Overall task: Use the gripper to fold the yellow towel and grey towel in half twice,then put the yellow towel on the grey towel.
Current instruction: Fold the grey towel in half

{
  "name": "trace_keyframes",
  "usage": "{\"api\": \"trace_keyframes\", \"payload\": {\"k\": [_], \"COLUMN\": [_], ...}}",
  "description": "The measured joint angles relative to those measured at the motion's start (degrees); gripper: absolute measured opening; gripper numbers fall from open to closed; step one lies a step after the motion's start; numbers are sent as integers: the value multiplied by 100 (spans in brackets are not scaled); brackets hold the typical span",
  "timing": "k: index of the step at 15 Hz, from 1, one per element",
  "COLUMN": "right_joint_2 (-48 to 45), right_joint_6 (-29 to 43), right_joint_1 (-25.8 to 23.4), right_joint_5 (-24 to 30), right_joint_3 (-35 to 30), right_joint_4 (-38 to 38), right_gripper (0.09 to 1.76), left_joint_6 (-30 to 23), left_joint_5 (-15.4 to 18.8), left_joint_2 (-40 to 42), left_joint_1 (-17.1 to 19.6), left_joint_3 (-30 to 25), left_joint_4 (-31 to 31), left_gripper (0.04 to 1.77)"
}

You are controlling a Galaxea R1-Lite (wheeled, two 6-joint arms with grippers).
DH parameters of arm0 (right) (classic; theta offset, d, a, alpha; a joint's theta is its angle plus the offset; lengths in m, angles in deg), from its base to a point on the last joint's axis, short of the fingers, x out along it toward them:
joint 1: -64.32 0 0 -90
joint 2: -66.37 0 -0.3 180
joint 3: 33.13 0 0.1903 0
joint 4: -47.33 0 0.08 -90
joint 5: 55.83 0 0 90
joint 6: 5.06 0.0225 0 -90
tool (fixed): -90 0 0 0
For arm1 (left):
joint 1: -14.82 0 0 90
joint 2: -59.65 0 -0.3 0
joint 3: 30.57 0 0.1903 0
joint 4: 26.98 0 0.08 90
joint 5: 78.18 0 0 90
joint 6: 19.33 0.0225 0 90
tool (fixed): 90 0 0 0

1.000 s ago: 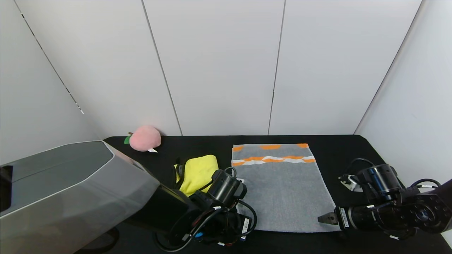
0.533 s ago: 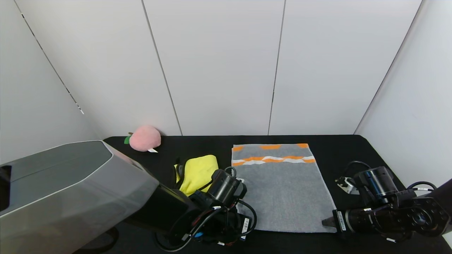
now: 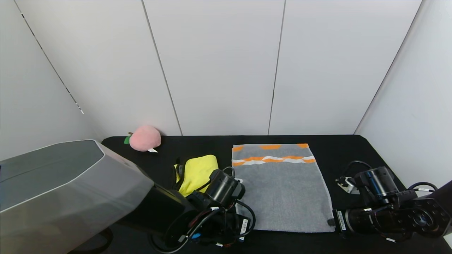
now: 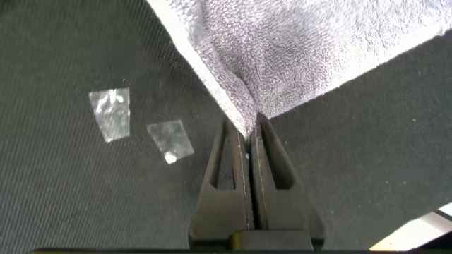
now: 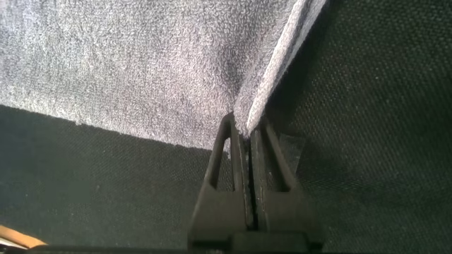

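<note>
The grey towel (image 3: 281, 192) carries orange and white patterned bands near its far end, with orange patches along that edge. The yellow towel (image 3: 197, 171) is bright yellow with dark trim. The table (image 3: 353, 148) is black, the plush peach (image 3: 144, 138) pink with a green leaf, the wall panels (image 3: 219, 67) white.

Even, diffuse light fell from above in the head view, leaving the pale wall panels (image 3: 219, 67) bright and free of glare. The matte black table (image 3: 339, 148) swallowed detail and showed almost no shadows. Straight panel seams leaned outward toward the corners, a wide-angle distortion. The large grey arm housing (image 3: 63, 190), close to the lens, looked soft and carried a dull sheen. In the wrist views the looped pile of the large grey terry towel (image 4: 318, 42) was crisp, while the near black fingers (image 5: 272, 176) stayed dim, with slight blur.
</note>
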Motion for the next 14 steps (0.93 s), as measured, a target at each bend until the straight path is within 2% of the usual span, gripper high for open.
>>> {"api": "trace_keyframes", "payload": {"k": [8, 11, 14], "right_joint_2": [-505, -811, -1141], "right_joint_6": [4, 6, 72], "right_joint_1": [7, 29, 113], "right_joint_5": [17, 20, 17], "right_joint_3": [-325, -585, -846], "right_joint_4": [5, 6, 2], "right_gripper": [14, 14, 14], "left_joint_6": [-16, -32, -295], "left_joint_5": [-274, -434, -600], "left_joint_2": [494, 741, 955], "left_joint_1": [-49, -247, -496], "left_joint_3": [-612, -878, -1029], "left_joint_4": [28, 24, -27], "left_gripper": [13, 13, 13]}}
